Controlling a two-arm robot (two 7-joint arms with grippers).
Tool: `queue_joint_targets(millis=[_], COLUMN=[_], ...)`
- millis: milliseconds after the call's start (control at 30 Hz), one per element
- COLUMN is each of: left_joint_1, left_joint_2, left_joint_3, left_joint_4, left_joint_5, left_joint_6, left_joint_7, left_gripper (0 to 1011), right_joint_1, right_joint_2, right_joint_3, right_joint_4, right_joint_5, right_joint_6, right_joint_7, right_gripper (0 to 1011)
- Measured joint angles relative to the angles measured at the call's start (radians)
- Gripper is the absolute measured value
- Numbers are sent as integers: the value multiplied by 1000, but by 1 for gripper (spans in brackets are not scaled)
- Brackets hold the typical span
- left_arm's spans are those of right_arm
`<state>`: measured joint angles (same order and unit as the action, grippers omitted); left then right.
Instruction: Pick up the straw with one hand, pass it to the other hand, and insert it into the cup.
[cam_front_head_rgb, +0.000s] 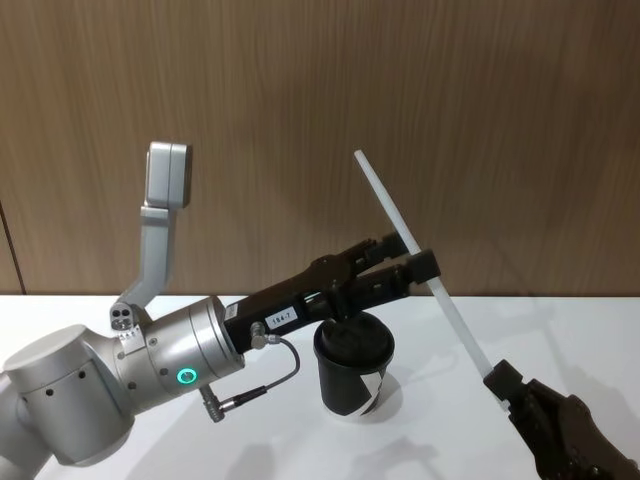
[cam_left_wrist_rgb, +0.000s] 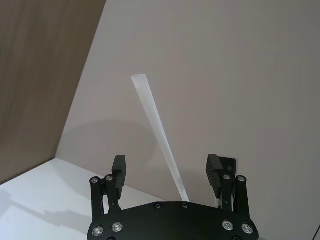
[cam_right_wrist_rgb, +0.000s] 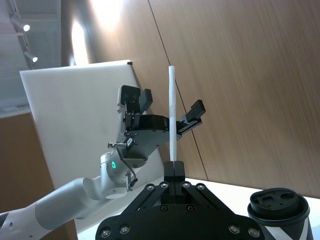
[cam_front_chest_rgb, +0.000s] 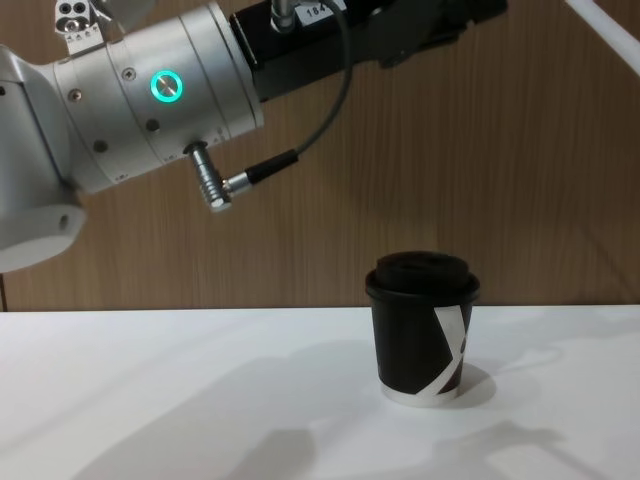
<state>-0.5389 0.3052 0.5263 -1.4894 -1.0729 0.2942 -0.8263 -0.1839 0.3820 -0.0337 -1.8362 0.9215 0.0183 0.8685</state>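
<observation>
You have the straw (cam_front_head_rgb: 390, 207) pinched at its lower end by the right gripper (cam_front_head_rgb: 499, 379), which sits low and to the right of the cup (cam_front_head_rgb: 355, 372). From there the straw slants up and leftward, its top end high above the cup. Your left gripper (cam_front_head_rgb: 412, 255) hangs well higher than the cup's lid with its fingers spread. The straw passes between them with a gap on each side.

Left arm (cam_front_head_rgb: 170, 360): silver cylindrical wrist, green ring light (cam_front_head_rgb: 186, 377), thin dark cable (cam_front_head_rgb: 285, 372) on a metal plug. Left end effector (cam_front_head_rgb: 408, 255): black, blocky, two-fingered, small white label (cam_front_head_rgb: 281, 318). Right end effector (cam_right_wrist_rgb: 173, 167): black linkage, silver screws (cam_right_wrist_rgb: 233, 229).
</observation>
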Motion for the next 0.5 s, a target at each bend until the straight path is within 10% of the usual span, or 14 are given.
queue_joint_targets(millis=[500], left_joint_1=[-3], left_joint_2=[-9], left_joint_3=[3], left_joint_4=[9], left_joint_5=[-9], left_joint_6=[-6], left_joint_7=[6], left_gripper=[1003], right_joint_1=[0], right_joint_2=[0], right_joint_3=[0], right_joint_4=[0], right_joint_5=[0], right_joint_6=[0], right_joint_7=[0], right_gripper=[2])
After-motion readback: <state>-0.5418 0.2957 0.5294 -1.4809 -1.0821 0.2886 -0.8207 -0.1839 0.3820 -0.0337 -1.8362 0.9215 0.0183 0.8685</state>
